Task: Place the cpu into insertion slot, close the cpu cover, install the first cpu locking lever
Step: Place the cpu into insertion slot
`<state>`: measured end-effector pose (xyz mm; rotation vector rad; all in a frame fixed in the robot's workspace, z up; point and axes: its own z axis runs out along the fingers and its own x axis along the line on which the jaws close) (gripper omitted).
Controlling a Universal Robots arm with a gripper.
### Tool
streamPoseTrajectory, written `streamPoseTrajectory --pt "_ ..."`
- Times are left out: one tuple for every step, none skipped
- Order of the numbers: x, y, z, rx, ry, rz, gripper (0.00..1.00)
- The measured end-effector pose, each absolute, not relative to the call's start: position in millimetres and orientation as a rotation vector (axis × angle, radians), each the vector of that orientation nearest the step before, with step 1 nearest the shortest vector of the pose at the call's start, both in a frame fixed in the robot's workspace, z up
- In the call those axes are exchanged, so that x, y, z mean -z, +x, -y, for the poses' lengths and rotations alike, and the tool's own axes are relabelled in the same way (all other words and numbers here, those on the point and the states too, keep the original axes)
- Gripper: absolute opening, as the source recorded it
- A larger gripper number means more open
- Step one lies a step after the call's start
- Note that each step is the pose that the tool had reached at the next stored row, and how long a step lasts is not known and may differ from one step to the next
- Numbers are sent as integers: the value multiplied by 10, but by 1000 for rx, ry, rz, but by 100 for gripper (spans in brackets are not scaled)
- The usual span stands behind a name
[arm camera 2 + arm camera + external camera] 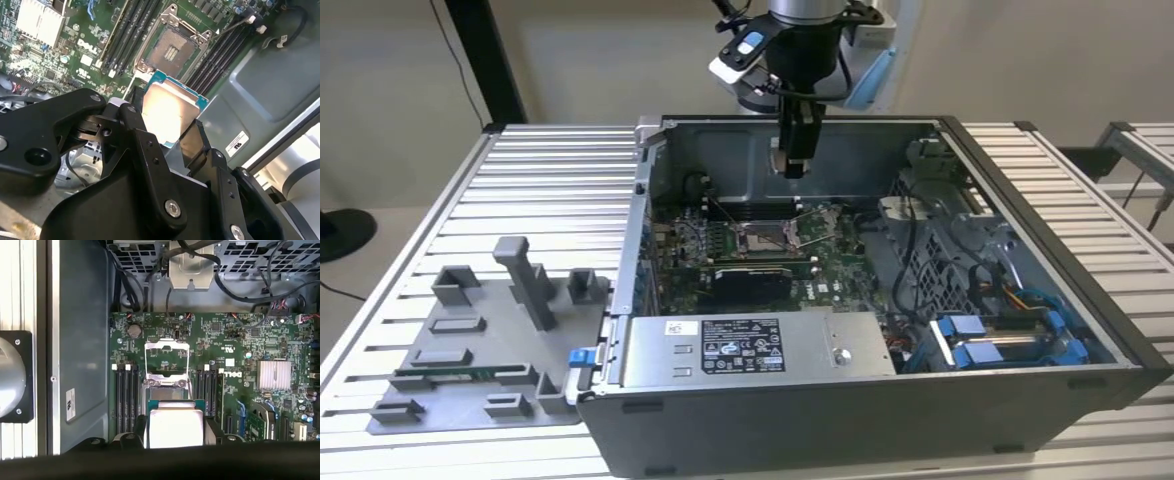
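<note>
My gripper (791, 168) hangs inside the open computer case, above the far part of the motherboard, shut on the cpu (170, 112). The cpu is a flat square chip with a silvery face and a green edge, clamped between the two black fingers (134, 125); the first wrist view shows the cpu (176, 426) the same way. The insertion slot (761, 238) lies below and slightly nearer, uncovered, and in the second wrist view the insertion slot (172, 50) (165, 386) has a pale centre. The cpu cover (166, 351) stands swung open to the right of it. A thin locking lever (818, 235) sticks up beside the socket.
The grey case (1041, 385) walls ring the motherboard. A power supply (734, 350) sits at the near edge. Cables and blue-clipped drive bays (994, 340) fill the exterior view's right. Black memory slots (127, 392) flank the socket. A grey fixture plate (474, 350) lies on the slatted table.
</note>
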<state>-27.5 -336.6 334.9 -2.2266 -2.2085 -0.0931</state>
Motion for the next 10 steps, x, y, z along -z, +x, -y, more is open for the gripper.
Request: streamPoseTrajectory --pt "-3333 -275 3366 92 -2226 2208 0" --pt "-3317 -275 3366 92 -2226 2208 0" --pt "-3301 -275 3366 91 -2226 2208 0" --pt "-3285 -275 3365 90 -2225 2207 0" --pt "-3269 -275 3365 89 -2225 2207 0" --pt "-3252 -275 3365 89 -2225 2207 0" --pt "-3235 -275 3364 88 -2224 2206 0" --pt "-3216 -274 3364 87 -2224 2206 0" --pt "-3198 -274 3364 86 -2224 2206 0" --pt "-3181 -275 3363 86 -2224 2206 0"
